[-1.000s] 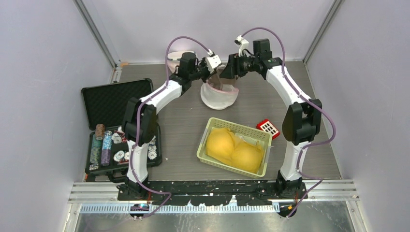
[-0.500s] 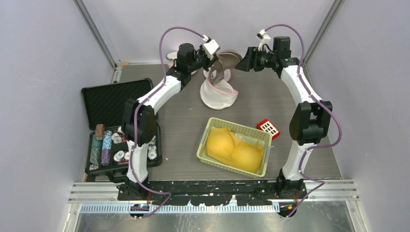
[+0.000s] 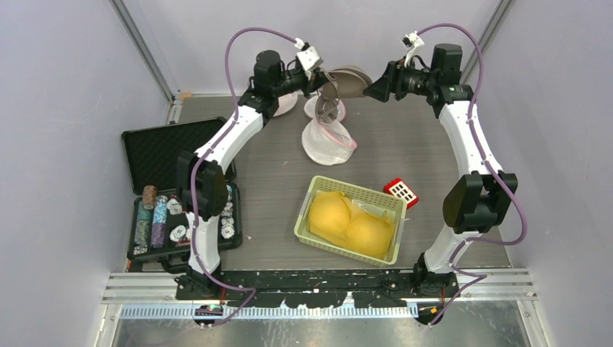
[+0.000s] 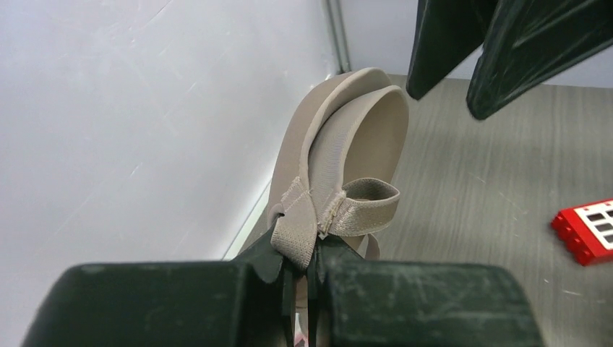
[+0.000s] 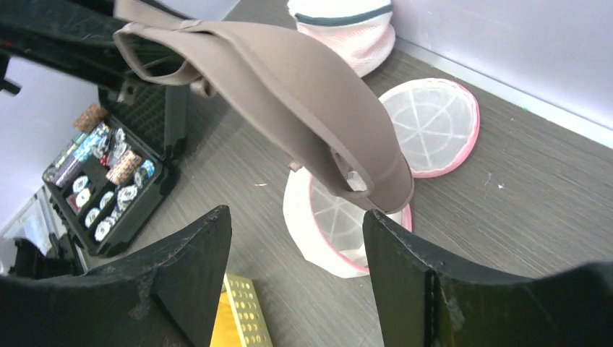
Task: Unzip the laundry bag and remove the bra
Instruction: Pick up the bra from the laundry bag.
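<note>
A fixed camera high at the near edge looks down on the whole surface (image 3: 405,144). Both wrist cameras shoot close past their own fingers (image 4: 181,303), sharing the beige bra (image 5: 311,94) with the overhead view.

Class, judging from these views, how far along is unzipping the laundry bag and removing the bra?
Done: laundry bag lies open, bra out. In hand: left gripper pinches its strap, holding it aloft; right gripper open nearby. Left: probably only setting it down.
</note>
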